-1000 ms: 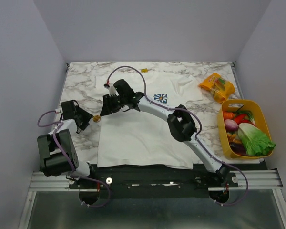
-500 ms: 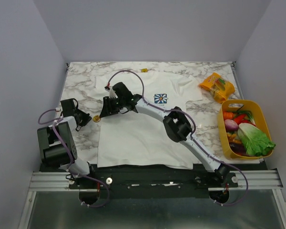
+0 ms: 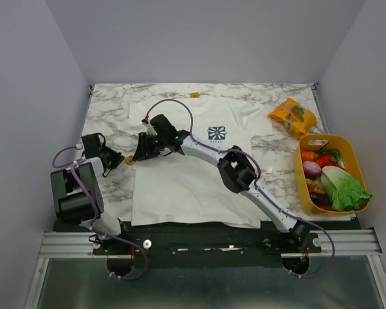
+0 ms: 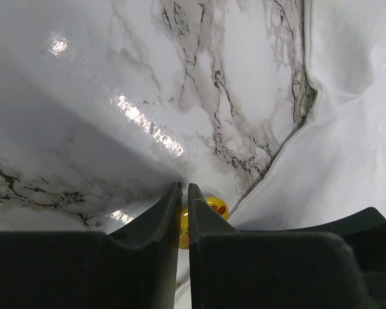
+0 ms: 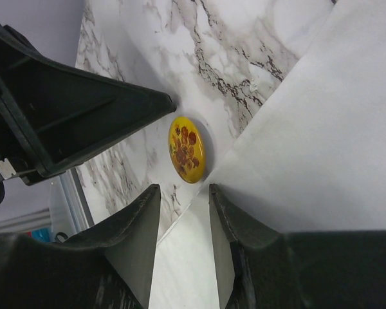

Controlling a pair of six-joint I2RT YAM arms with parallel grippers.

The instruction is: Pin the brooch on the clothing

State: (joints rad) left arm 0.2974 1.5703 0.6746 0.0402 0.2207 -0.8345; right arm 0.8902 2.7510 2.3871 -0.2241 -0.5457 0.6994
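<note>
Brooch [image 5: 186, 149] boxed in: left gripper [image 4: 184, 190] tips on 1 side, right gripper [image 5: 184, 190] opposite, shirt [image 3: 193, 180] edge just beside. Bare table [image 3: 109, 106] open beyond. Basket [image 3: 298, 177], packet [image 3: 293, 116] well apart, far right.

The clothing [image 3: 186, 187], a white T-shirt, lies spread flat on the marble tabletop [image 3: 109, 106], flower emblem [image 3: 217, 132] up. The brooch [image 5: 186, 149], a small round yellow disc with orange-red flowers, lies just beside its edge
</note>
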